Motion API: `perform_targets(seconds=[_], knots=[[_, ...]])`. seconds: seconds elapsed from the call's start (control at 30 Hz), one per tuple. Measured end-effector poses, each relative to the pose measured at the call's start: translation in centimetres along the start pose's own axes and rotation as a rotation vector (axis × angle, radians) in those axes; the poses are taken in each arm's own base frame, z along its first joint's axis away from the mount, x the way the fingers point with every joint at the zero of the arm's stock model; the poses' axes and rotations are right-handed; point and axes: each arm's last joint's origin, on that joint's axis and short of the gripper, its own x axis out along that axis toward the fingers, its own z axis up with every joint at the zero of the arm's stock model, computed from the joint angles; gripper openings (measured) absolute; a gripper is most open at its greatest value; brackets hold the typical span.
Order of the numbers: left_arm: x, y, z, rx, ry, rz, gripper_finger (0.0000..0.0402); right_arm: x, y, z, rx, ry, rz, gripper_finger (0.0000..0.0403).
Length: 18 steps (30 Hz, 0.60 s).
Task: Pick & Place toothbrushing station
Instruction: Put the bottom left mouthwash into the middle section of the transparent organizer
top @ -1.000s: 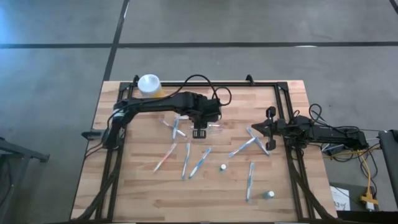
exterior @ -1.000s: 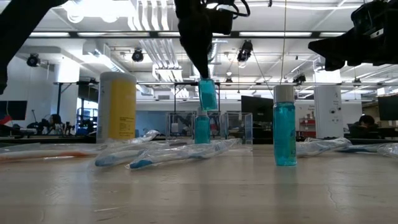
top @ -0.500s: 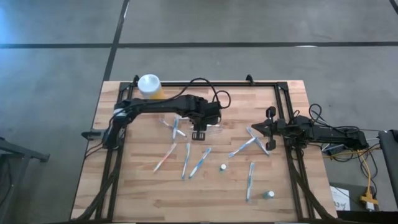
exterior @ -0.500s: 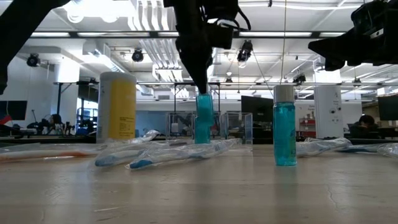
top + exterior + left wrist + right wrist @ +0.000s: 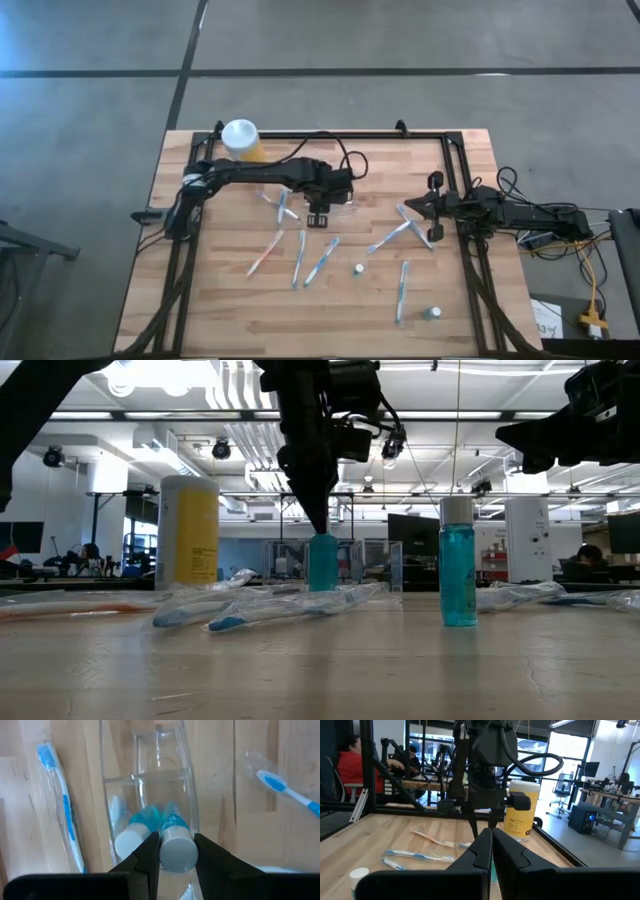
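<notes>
Clear plastic toothbrushing station (image 5: 147, 795) sits mid-table beneath your left gripper (image 5: 176, 851), which clamps a teal white-capped bottle (image 5: 176, 845) inside it for upright seating; your right gripper (image 5: 491, 845) waits closed.

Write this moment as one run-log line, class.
left gripper: shut on blue bottle, lowering it into clear holder | right gripper: shut, waiting at table's right edge
</notes>
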Motion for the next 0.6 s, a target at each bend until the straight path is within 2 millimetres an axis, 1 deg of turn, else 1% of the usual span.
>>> perform_targets(seconds=[0.3, 0.6], knots=[[1.5, 0.1, -0.6, -0.001, 0.005, -0.008, 0.0096, 0.0, 0.0, 0.0, 0.000, 0.000, -0.001, 0.0008], [1.9, 0.2, -0.8, -0.007, -0.002, -0.011, 0.0096, 0.0, 0.0, 0.0, -0.003, 0.000, -0.008, 0.0008]])
